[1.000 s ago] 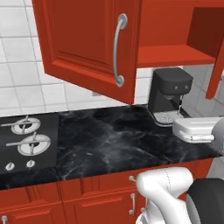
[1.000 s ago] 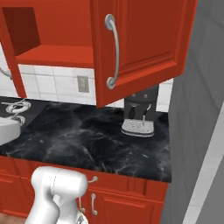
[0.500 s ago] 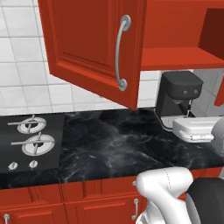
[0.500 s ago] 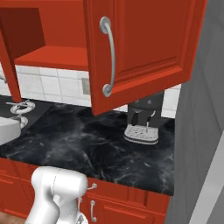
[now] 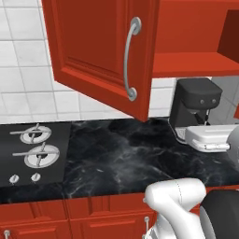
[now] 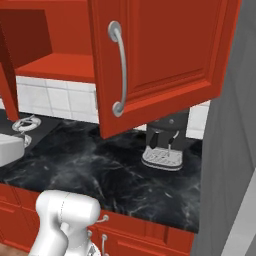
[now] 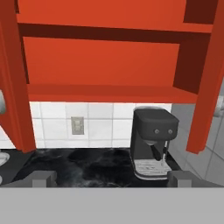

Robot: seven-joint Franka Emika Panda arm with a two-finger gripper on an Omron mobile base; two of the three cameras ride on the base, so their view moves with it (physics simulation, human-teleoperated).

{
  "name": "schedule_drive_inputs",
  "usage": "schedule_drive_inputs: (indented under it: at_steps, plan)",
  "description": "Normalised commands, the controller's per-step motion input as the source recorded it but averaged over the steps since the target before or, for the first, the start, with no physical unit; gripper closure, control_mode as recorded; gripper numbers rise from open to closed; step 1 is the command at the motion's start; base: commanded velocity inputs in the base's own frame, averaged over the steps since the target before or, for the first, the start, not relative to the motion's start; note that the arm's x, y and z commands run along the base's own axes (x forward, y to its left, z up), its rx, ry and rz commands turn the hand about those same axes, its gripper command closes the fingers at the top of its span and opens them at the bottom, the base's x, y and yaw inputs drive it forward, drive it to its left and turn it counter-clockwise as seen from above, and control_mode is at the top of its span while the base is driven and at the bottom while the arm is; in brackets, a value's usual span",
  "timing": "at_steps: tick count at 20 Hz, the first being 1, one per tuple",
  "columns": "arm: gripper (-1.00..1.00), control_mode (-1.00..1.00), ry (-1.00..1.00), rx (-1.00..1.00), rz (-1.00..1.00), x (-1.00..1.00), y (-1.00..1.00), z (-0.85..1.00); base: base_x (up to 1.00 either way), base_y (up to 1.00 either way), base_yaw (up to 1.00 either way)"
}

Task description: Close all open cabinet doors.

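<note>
Two glossy red panelled cabinet doors [image 5: 100, 51] hung open above the black marble bench [image 5: 121, 158]; a dark coffee machine [image 7: 153, 142] stood beneath; the end effector [image 7: 111, 178] gaped apart, empty.

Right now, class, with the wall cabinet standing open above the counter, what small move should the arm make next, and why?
Probably swing the gripper sideways toward the outer face of one open cabinet door, to push it shut. Both doors stand swung out; the hand view looks straight into the open cabinet above the coffee machine, and the open gripper touches nothing.
</note>
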Motion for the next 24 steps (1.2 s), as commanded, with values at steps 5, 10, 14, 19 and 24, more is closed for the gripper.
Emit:
schedule_drive_inputs:
  at_steps: [5, 10, 14, 19, 24]
  plan:
    - [-1.0, 1.0, 0.0, 0.0, 0.0, 0.0, 0.0, 0.0, 0.27, -0.23, 0.0]
    - [-1.0, 1.0, 0.0, 0.0, 0.0, 0.0, 0.0, 0.0, 0.2, -0.14, 0.0]
    - [-1.0, 1.0, 0.0, 0.0, 0.0, 0.0, 0.0, 0.0, 0.08, -0.15, -0.01]
    - [-1.0, 1.0, 0.0, 0.0, 0.0, 0.0, 0.0, 0.0, 0.28, -0.15, -0.09]
    - [-1.0, 1.0, 0.0, 0.0, 0.0, 0.0, 0.0, 0.0, 0.23, -0.09, -0.14]
